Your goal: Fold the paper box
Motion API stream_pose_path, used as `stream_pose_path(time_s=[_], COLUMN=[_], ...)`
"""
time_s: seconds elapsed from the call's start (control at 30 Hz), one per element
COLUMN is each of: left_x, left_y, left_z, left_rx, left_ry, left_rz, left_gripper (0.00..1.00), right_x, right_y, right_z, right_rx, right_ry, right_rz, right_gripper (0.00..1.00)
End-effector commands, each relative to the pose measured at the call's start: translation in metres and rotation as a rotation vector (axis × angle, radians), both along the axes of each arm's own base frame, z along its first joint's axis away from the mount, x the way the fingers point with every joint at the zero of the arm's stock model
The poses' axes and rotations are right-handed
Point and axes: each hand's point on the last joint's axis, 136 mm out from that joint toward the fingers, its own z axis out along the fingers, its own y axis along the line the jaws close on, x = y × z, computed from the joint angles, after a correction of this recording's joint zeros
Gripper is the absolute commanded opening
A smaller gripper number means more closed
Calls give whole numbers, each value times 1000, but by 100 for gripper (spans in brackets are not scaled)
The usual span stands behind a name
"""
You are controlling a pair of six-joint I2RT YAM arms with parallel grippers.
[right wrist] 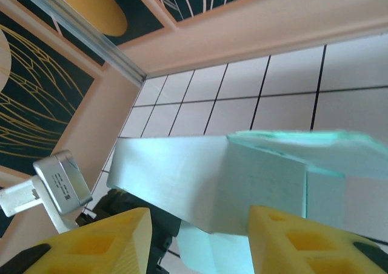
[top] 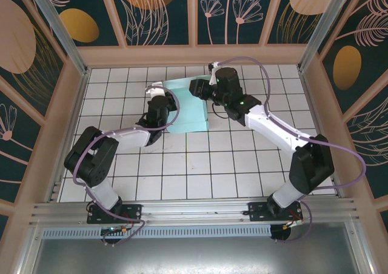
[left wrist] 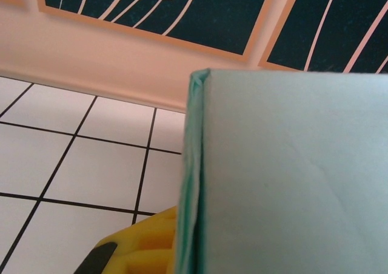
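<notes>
The paper box (top: 189, 111) is pale mint card, partly folded, on the white tiles just behind the table's middle. My left gripper (top: 165, 106) is at its left edge. In the left wrist view the box (left wrist: 291, 177) stands as a tall panel. My left gripper (left wrist: 185, 240) is shut on its folded edge, with one yellow finger (left wrist: 142, 243) showing beside it. My right gripper (top: 197, 90) is at the box's far right corner. In the right wrist view it (right wrist: 199, 218) is open, and its yellow fingers (right wrist: 303, 240) straddle the lower edge of a raised flap (right wrist: 206, 171).
A low peach wooden wall (top: 194, 54) runs along the back, close behind the box, and side walls (top: 71, 104) close in the tiled floor. The left arm's wrist camera (right wrist: 59, 183) sits just beyond the raised flap. Open tiles (top: 200, 171) lie in front of the box.
</notes>
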Motion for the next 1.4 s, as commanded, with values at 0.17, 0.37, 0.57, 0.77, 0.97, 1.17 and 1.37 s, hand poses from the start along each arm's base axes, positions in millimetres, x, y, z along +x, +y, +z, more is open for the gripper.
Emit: stream_pose_path(time_s=[0.17,0.37,0.57,0.77,0.97,1.17,1.37], left_x=[-1,-3,0,-1,1,2,1], left_y=[-4,-2,-1,7,10,7,4], left_z=[15,14,17,18,35,40,38], left_rx=[-14,-11,-11,-17,-4,-17,-29], left_ry=[-40,-36,-30,-45,-101,-107,-106], left_rz=[-21,-12,-5,39,64,47,30], left_gripper=[0,0,0,0,0,0,0], right_x=[7,5,-11,-20,0,18,25], right_y=[7,6,-25,-40,-20,-12,-2], right_z=[17,32,75,102,87,52,21], right_rx=[88,130,163,120,84,91,79], right_ry=[20,-21,-178,-243,-170,-46,39], right_rz=[15,25,-52,-76,-29,-11,23], right_gripper=[42,43,51,53,51,45,38])
